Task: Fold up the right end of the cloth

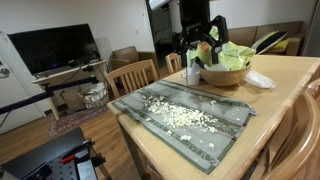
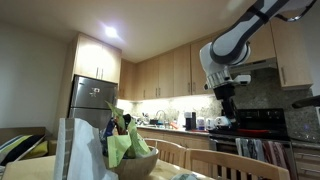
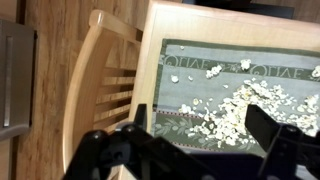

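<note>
The cloth point(image 1: 185, 115) lies flat on the wooden table point(image 1: 285, 75). It is grey-green with loose popcorn scattered on it, and all of it lies on the table top. In the wrist view the cloth point(image 3: 220, 65) fills the right half, and its end lies close to the table edge by a chair. My gripper point(image 1: 203, 42) hangs high above the cloth's end near a chair, and touches nothing. Both fingers point(image 3: 265, 125) stand wide apart with only cloth far below, so my gripper point(image 3: 203, 125) is open. It also shows raised in an exterior view as the gripper point(image 2: 228, 98).
A bowl point(image 1: 225, 72) holding green snack bags stands past the cloth, with a crumpled white napkin point(image 1: 260, 80) beside it. Wooden chairs point(image 1: 132, 75) stand at the table's sides; one chair point(image 3: 105, 80) is next to the cloth's end. The bowl point(image 2: 130, 160) shows low in an exterior view.
</note>
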